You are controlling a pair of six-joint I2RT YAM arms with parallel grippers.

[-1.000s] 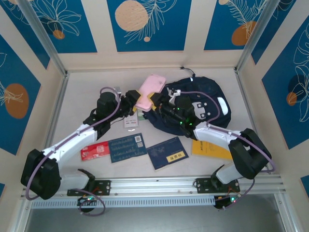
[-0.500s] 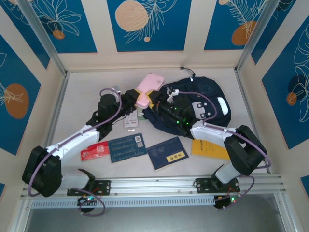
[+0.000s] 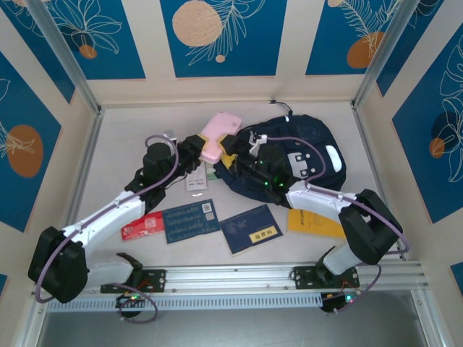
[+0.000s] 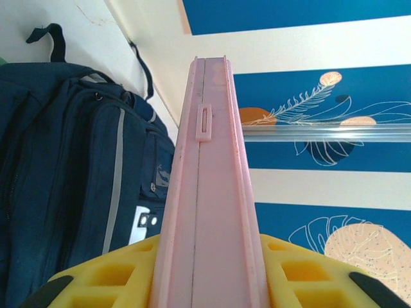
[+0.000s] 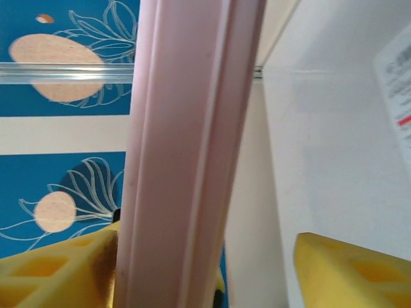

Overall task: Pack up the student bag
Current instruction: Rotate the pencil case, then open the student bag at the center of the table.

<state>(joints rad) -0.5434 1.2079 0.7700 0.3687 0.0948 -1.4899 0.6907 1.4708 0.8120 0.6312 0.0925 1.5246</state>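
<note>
Left tool (image 4: pixel 205 273) clamps a pink case (image 3: pixel 219 134) next to the student bag (image 3: pixel 315 130), right tool (image 5: pixel 205 276) gapes wide, and the books (image 3: pixel 192 220) in front of them lie unpacked, it seems.

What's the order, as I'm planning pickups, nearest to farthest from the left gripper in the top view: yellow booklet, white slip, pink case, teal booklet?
1. pink case, in the left gripper
2. white slip, close by
3. teal booklet, front centre
4. yellow booklet, front right

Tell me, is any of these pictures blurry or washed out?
Top view: evenly lit and sharp. Left wrist: pink case and bag crisp, glare along the shiny rail. Right wrist: the case sits so close that it blurs.
</note>
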